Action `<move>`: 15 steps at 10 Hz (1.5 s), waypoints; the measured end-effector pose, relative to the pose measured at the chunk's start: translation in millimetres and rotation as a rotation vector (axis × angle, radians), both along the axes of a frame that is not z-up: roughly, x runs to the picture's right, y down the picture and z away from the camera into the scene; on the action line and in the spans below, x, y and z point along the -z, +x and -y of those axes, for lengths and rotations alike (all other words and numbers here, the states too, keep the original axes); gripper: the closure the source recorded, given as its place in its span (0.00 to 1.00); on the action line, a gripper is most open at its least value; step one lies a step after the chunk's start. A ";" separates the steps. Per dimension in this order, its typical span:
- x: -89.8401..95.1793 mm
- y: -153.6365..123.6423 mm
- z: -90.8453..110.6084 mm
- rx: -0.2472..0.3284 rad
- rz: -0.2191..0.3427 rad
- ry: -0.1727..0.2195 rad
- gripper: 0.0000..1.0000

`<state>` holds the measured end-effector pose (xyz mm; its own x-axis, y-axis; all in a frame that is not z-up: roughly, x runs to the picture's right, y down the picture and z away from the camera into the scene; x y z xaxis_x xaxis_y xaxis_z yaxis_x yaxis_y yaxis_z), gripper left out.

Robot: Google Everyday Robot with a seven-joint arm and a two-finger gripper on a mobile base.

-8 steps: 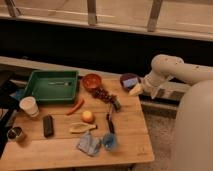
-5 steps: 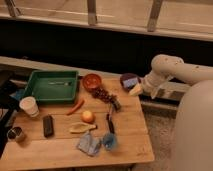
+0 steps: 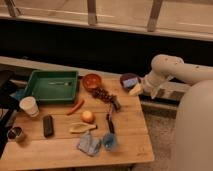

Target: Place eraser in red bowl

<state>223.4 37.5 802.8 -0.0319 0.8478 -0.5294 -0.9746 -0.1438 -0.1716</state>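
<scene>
Your end effector (image 3: pixel 136 90) hangs at the right edge of the counter (image 3: pixel 132 132), just beside the dark purple bowl (image 3: pixel 125 78). You cannot tell whether it is released or clenched. The eraser (image 3: pixel 48 125), a matte black block, lies flat on the wooden planks at the left, well apart from the round red bowl (image 3: pixel 92 81) beside the green rectangular tray (image 3: pixel 52 86).

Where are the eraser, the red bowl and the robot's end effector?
eraser (image 3: pixel 48 125), camera view, middle of its black top.
red bowl (image 3: pixel 92 81), camera view, its bare dark inside.
end effector (image 3: pixel 136 90), camera view, its pale tip, close by the purple bowl (image 3: pixel 123 78).
</scene>
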 end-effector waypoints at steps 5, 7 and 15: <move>0.0 0.0 0.0 0.000 0.000 0.000 0.20; 0.0 0.0 0.0 0.000 0.000 0.000 0.20; 6.3 -32.6 2.1 0.056 0.063 0.050 0.20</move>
